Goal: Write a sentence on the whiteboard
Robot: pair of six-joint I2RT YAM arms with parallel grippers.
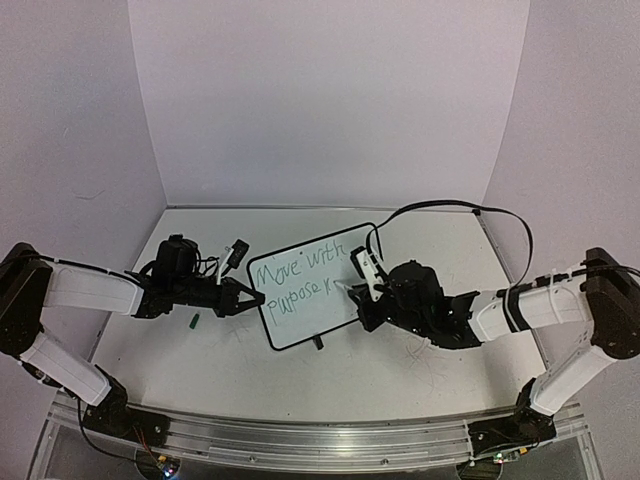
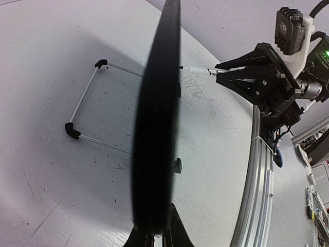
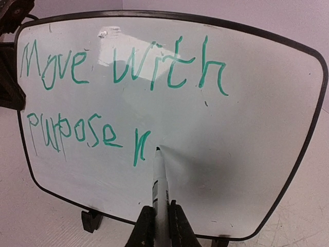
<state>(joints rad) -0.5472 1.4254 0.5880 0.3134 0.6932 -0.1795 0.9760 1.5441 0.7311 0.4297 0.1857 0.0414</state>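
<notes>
The whiteboard (image 1: 310,300) stands tipped up on its little black feet in the middle of the table (image 1: 420,370), between the two arms. The left gripper (image 1: 248,298) is squeezed tight on the board's left edge and holds it steady. The right gripper (image 3: 160,229) is closed around a marker (image 3: 160,185), which points up at the board. In green, the top line says "Move with" and the line under it says "purpose". After that comes one more mark that looks a bit like a small k or n. The tip of the marker sits just to the right of that mark and looks to be touching the board. So the step in hand is the writing itself, and it seems close to the end, because the words already make a whole sentence. The next move depends on that last mark. If more letters are to come, the right arm must slide the tip gently and press only a little, or the board may tip back. The left gripper must keep its hold while that happens. If the sentence is done, the marker should come straight off the board so it does not smear the green letters.
</notes>
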